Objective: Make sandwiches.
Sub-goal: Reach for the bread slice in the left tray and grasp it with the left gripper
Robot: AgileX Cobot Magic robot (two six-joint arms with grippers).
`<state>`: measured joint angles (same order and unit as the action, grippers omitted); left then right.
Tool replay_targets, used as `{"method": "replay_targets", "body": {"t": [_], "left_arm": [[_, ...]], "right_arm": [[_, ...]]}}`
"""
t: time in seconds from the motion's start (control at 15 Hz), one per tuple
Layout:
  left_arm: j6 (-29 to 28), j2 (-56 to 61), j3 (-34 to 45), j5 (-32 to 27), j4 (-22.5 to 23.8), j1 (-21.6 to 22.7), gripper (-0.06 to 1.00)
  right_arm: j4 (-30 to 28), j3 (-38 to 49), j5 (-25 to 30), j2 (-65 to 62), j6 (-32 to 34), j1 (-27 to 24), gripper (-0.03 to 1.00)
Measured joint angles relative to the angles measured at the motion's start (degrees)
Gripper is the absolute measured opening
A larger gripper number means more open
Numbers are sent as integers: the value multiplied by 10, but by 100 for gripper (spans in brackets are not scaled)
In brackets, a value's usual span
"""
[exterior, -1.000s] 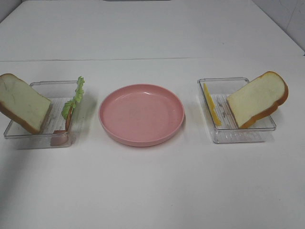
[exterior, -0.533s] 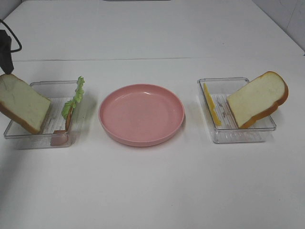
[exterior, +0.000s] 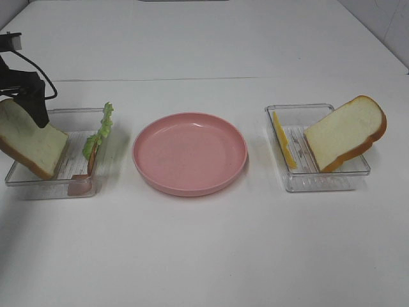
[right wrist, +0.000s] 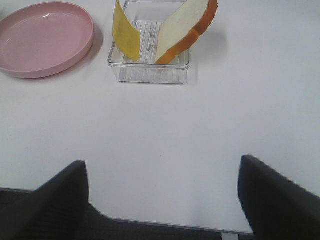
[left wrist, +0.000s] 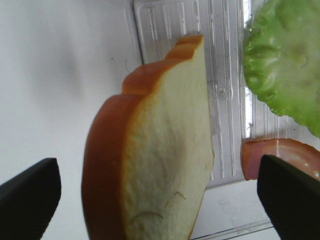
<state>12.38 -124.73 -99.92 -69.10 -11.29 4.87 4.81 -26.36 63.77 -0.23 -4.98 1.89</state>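
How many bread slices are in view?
2. The left bread slice leans in the left tray beside the lettuce; the right bread slice leans in the right tray beside the cheese. None seems hidden.

Clear ribbed plastic tray [exterior: 319, 185], matt pink plate [exterior: 190, 189], perhaps plastic, spongy porous bread slice [left wrist: 165, 165], smooth white table [exterior: 204, 256].

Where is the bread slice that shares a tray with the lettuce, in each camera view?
Exterior high: bread slice at the far left, leaning in the clear tray.
Left wrist: bread slice at the centre, between the fingers of the open left end effector.
Right wrist: not in it; the second slice there is different.
Shared landmark: the lettuce beside it, also in the left wrist view.
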Motion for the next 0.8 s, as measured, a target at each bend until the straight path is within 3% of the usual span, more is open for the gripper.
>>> {"method": "replay_targets", "body": {"t": [0.13, 0.2, 0.27, 0.47, 0.8], "left_arm": [[4, -13, 0, 0, -3, 0, 98], [14, -15, 0, 0, -4, 0, 89], [18, -15, 0, 0, -7, 0, 78], [22, -15, -1, -1, -17, 0, 21], [18, -15, -3, -3, -18, -2, 19]], "right_arm": [[0, 0, 0, 0, 0, 0, 80], [0, 0, 0, 0, 0, 0, 80], [0, 0, 0, 0, 0, 0, 80], [1, 0, 0, 0, 0, 0, 80], [1, 0, 0, 0, 0, 0, 80]]}}
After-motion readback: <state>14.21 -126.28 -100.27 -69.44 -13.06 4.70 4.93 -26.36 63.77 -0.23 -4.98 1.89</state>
